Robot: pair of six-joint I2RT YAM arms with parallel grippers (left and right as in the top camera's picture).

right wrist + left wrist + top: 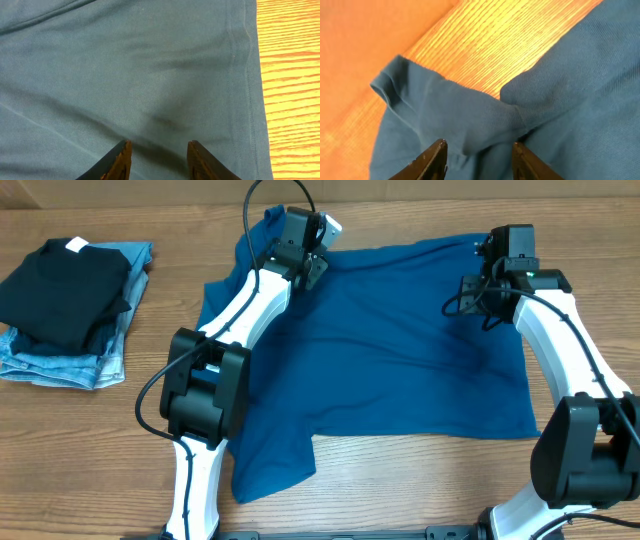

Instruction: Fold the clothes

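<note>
Shirt (pixel 400 350) lies spread under both parted, empty jaws; black garment (pixel 60 290) on jeans (pixel 60 370) sits well apart.

The shirt (pixel 400 350) is plain teal-blue, the table (pixel 420 490) brown wood-grain, the folded garment (pixel 60 290) black, the jeans (pixel 70 368) light-blue.
</note>
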